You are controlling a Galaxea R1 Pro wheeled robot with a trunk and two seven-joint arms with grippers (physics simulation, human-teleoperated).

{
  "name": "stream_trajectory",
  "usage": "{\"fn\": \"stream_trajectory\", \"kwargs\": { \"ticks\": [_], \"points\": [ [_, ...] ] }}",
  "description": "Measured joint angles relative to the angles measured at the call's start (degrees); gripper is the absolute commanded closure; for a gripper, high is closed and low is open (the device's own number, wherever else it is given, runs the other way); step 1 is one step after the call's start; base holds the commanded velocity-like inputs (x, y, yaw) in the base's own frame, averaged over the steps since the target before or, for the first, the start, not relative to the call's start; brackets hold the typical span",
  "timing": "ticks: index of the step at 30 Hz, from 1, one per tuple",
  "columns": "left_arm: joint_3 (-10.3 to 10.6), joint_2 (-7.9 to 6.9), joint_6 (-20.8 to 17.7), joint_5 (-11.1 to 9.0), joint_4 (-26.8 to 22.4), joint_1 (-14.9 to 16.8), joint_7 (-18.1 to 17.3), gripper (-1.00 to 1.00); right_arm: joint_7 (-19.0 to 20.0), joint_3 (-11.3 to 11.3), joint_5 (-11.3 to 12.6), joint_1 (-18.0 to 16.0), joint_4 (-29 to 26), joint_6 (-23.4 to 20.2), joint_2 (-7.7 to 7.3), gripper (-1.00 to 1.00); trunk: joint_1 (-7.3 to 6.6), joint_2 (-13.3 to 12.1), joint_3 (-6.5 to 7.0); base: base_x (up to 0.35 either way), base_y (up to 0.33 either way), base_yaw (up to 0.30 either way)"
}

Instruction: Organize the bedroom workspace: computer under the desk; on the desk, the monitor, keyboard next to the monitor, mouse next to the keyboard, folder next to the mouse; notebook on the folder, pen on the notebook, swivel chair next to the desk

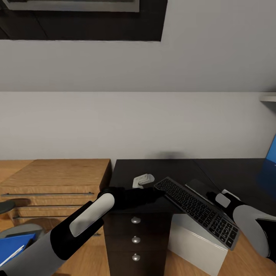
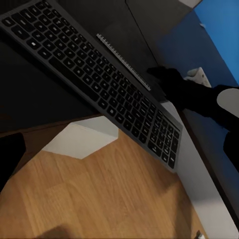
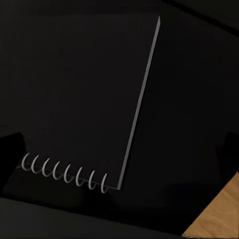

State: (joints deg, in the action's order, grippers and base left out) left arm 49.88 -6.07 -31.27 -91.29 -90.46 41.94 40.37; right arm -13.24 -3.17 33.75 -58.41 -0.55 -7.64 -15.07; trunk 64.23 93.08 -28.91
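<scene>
home bedroom workspace | black desk (image 1: pixel 161 172) with drawer knobs | wooden drawer chest (image 1: pixel 53 184) beside | keyboard (image 1: pixel 197 209) | sloped grey wall (image 1: pixel 138 65) | plank floor (image 2: pixel 99 199)

Left arm (image 1: pixel 82 224) reaching forward, right arm (image 1: pixel 249 222) angled inward, fingers' state unclear.

- The desk (image 1: pixel 161 168) is glossy black, its drawer unit (image 1: pixel 135 239) black with round silver knobs.
- The keyboard (image 1: pixel 197 206) has dark grey keys in a thin silver-grey frame.
- The computer (image 1: pixel 197 245) is plain white to pale grey.
- The notebook (image 3: pixel 84 94) is near black, with a pale edge and a silvery spiral binding.
- The folder (image 1: pixel 13 245) is bright blue.
- The drawer chest (image 1: pixel 53 184) and the floor (image 2: pixel 109 199) are light wood, the wall (image 1: pixel 138 119) pale grey.
</scene>
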Motion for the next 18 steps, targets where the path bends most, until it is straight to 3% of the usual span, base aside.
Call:
{"fn": "stream_trajectory", "kwargs": {
  "ticks": [18],
  "points": [
    [-0.67,-0.13,0.06,0.09,-0.08,0.0,-0.26,-1.0,-0.55,-0.04,0.08,0.0,0.07,-0.07,-0.29,-1.0,0.0,0.0,0.0,0.003,0.0,0.0]
  ]
}}
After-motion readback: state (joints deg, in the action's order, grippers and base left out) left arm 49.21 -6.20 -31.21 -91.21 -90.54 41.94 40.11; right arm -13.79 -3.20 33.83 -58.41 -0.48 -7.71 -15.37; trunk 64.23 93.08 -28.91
